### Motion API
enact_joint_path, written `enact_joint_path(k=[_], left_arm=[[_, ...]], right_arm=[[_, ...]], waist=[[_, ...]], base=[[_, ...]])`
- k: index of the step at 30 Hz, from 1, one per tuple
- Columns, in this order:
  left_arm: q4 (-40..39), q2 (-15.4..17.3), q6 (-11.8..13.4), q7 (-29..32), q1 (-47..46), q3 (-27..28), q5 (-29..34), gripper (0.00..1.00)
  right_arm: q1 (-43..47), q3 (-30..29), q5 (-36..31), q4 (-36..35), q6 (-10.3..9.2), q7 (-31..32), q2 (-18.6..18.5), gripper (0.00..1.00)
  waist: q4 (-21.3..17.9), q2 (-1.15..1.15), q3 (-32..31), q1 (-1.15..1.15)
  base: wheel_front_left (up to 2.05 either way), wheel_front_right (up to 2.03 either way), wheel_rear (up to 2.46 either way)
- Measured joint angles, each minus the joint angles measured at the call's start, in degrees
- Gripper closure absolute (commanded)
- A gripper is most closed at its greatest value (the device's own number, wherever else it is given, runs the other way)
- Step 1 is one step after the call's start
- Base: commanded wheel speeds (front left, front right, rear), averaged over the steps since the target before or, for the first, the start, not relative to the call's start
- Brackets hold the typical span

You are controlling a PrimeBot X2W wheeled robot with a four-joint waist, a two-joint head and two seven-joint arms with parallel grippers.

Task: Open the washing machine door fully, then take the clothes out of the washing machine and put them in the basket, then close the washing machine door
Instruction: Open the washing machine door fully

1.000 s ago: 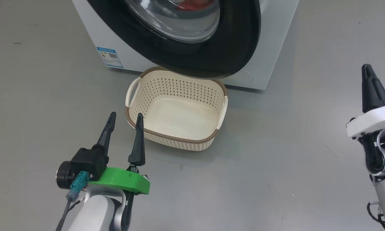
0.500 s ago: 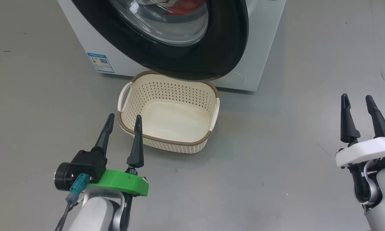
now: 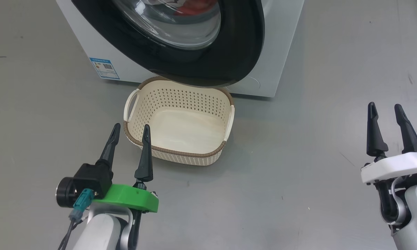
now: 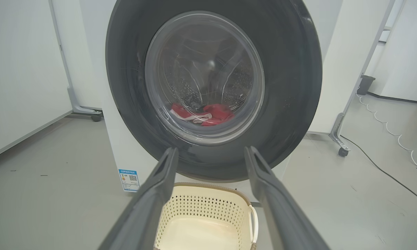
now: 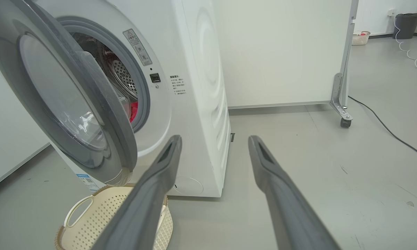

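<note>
Basket [image 3: 184, 158] just ahead of L hand [image 3: 131, 126], R hand [image 3: 384, 105] well apart.

grey floor [image 3: 299, 173] | wheeled white partition [image 5: 281, 52] | black cable [image 5: 385, 126] | dark bin [image 5: 406, 24]

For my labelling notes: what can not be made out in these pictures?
Head view: top of the washing machine door, cut off by the upper edge.
Left wrist view: clothes, blurred behind the door glass; print unreadable.
Right wrist view: warning sticker text, too small.
Head view: blue label text, too small.
</note>
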Motion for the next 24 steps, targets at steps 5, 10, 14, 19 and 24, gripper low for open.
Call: enact_joint_path(k=[5, 10, 14, 19, 24], left_arm=[[-0.1, 0.0, 0.0, 0.0, 0.1, 0.0, 0.0, 0.0], [-0.1, 0.0, 0.0, 0.0, 0.1, -0.1, 0.0, 0.0], [-0.1, 0.0, 0.0, 0.0, 0.2, -0.2, 0.0, 0.0], [-0.1, 0.0, 0.0, 0.0, 0.2, -0.3, 0.0, 0.0], [-0.1, 0.0, 0.0, 0.0, 0.3, -0.4, 0.0, 0.0]], right_arm=[[0.9, 0.0, -0.1, -0.5, -0.01, 0.0, 0.3, 0.0], [1.0, -0.2, -0.1, -0.9, -0.03, -0.2, 0.4, 0.0], [1.0, -0.4, -0.2, -1.1, -0.04, -0.3, 0.4, 0.0], [1.3, -0.6, -0.6, -1.3, -0.04, -0.3, 0.4, 0.0], [1.9, -0.9, -0.7, -1.5, -0.05, -0.5, 0.4, 0.0]], waist=[[-0.2, 0.0, 0.1, 0.0], [-0.2, 0.0, 0.1, 0.0], [-0.2, 0.0, 0.2, 0.0], [0.0, 0.0, 0.2, 0.0], [0.1, 0.0, 0.1, 0.0]], base=[[0.0, 0.0, 0.0], [0.0, 0.0, 0.0], [0.0, 0.0, 0.0], [0.0, 0.0, 0.0], [0.0, 0.0, 0.0]])
